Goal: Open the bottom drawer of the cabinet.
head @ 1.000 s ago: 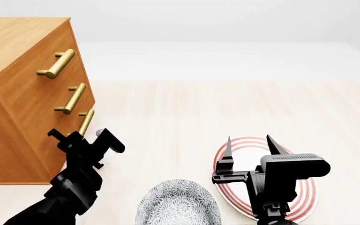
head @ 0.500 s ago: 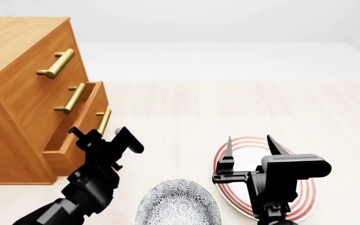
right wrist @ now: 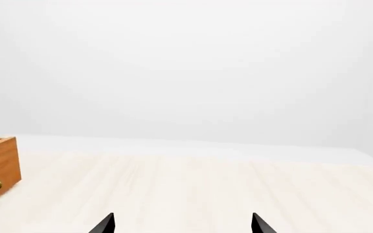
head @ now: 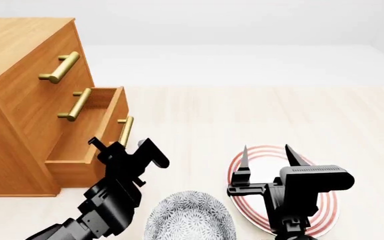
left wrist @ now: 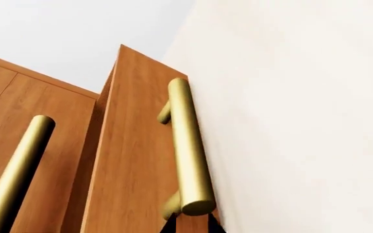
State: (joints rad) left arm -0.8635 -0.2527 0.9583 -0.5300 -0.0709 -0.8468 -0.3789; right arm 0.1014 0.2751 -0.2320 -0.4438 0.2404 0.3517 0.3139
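Note:
The orange-brown cabinet (head: 18,45) stands at the left of the head view. Its bottom drawer (head: 114,110) is pulled well out, showing its inside. My left gripper (head: 126,147) is at the lower end of that drawer's brass handle (head: 125,129). In the left wrist view the drawer front (left wrist: 134,145) fills the middle, and the gripper (left wrist: 192,226) is shut on the handle (left wrist: 188,145), one dark fingertip on each side of the bar. My right gripper (head: 265,147) hangs open over a plate, with nothing between its fingers (right wrist: 182,219).
A grey patterned bowl (head: 188,217) sits on the pale floor by my left forearm. A red-ringed plate (head: 329,205) lies under the right gripper. The two upper drawers are closed, and the middle handle (left wrist: 15,170) is close beside the open drawer.
The bottom drawer has slid out from closed to well open. My left gripper moved with its handle, away from the cabinet. The right arm has not moved.

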